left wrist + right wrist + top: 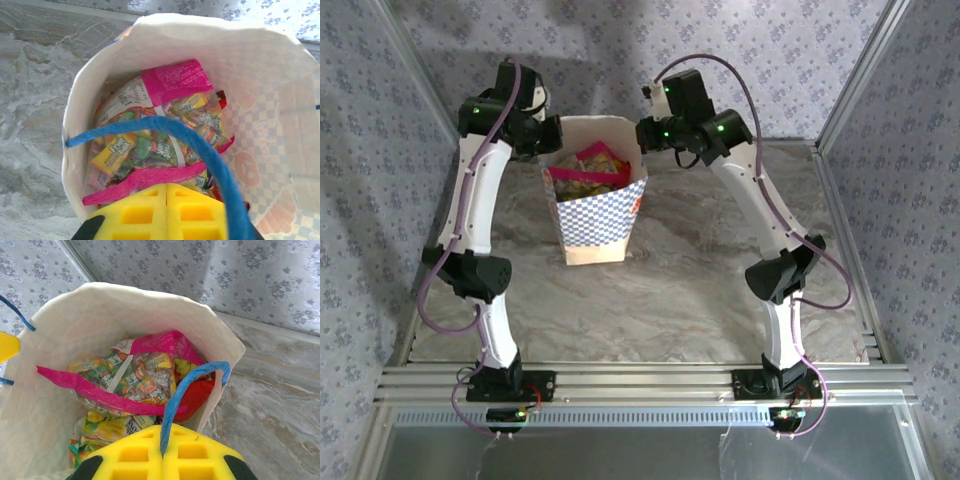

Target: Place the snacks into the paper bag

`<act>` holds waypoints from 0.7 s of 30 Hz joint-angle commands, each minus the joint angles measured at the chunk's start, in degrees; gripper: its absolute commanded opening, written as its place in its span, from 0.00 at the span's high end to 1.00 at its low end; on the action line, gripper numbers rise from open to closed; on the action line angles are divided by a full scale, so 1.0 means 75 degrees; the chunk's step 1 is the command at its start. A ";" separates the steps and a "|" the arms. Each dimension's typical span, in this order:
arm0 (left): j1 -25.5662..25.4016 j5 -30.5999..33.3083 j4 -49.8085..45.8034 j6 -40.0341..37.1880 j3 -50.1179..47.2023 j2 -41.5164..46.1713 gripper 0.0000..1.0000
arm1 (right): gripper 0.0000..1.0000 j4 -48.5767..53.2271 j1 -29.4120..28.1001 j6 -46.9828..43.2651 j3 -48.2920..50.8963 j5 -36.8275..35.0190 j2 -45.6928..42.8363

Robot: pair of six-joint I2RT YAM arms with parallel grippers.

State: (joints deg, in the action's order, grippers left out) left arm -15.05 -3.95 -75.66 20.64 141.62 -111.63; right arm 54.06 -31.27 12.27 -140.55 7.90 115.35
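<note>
Between the right fingers (175, 436), whose yellow pads are pressed together, a blue cord handle (172, 401) is pinched at the seam and rises from there in an arc to the rim of the paper bag (75, 315). The left fingers (172, 192) are likewise closed pad against pad. The other cord handle (200, 140) loops across the bag's mouth and runs down over the outer face of one of them, and I cannot tell whether it is actually clamped. Both pairs of fingers sit at the bag's top edge, one on each side. Inside the bag lie the snacks (590, 170). A magenta packet (175, 82) with a clear window full of small wrapped sweets lies uppermost, a red packet (197, 392) shows under its edge against the bag wall, and a green-yellow packet (112, 427) lies lower, nearer the right fingers. The bag stands upright on the grey marbled surface (720, 290), about midway between the far and near edges and a little left of the middle, its blue-white checked front facing the arm bases. Flowered walls (770, 50) rise behind and on both sides.
</note>
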 commanded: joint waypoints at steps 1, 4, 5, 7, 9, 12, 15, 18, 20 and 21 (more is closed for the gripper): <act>-0.0238 -0.0164 0.0370 0.0250 0.0611 0.0199 1.00 | 1.00 -0.0581 0.0195 -0.0230 -0.0070 -0.0125 -0.0996; -0.0422 -0.0157 0.0454 0.0347 0.0697 0.0224 1.00 | 1.00 -0.0540 0.0341 -0.0254 -0.0069 -0.0095 -0.1145; -0.0489 -0.0154 0.0461 0.0370 0.0730 0.0224 1.00 | 1.00 -0.0535 0.0376 -0.0264 -0.0068 -0.0072 -0.1182; -0.0623 -0.0151 0.0498 0.0428 0.0789 0.0219 1.00 | 1.00 -0.0486 0.0413 -0.0316 -0.0061 -0.0046 -0.1267; -0.0742 -0.0154 0.0556 0.0480 0.0825 0.0195 1.00 | 1.00 -0.0447 0.0436 -0.0387 -0.0012 -0.0068 -0.1359; -0.0906 -0.0171 0.0611 0.0569 0.1004 0.0142 1.00 | 1.00 -0.0394 0.0479 -0.0451 0.0118 -0.0154 -0.1505; -0.1042 -0.0166 0.0618 0.0605 0.1144 0.0085 1.00 | 1.00 -0.0469 0.0547 -0.0465 0.0531 -0.0191 -0.1761; -0.1140 -0.0138 0.0578 0.0611 0.1051 0.0063 1.00 | 1.00 -0.0753 0.0624 -0.0399 0.1309 -0.0233 -0.2115; -0.1174 -0.0119 0.0555 0.0608 0.0855 0.0052 1.00 | 1.00 -0.1066 0.0666 -0.0309 0.1888 -0.0227 -0.2419; -0.1212 -0.0081 0.0538 0.0622 0.0693 0.0082 1.00 | 1.00 -0.1231 0.0696 -0.0241 0.2164 -0.0216 -0.2566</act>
State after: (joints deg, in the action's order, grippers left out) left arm -23.68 -3.97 -76.82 24.08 145.38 -112.90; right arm 55.24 -26.44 9.85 -126.10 5.76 101.65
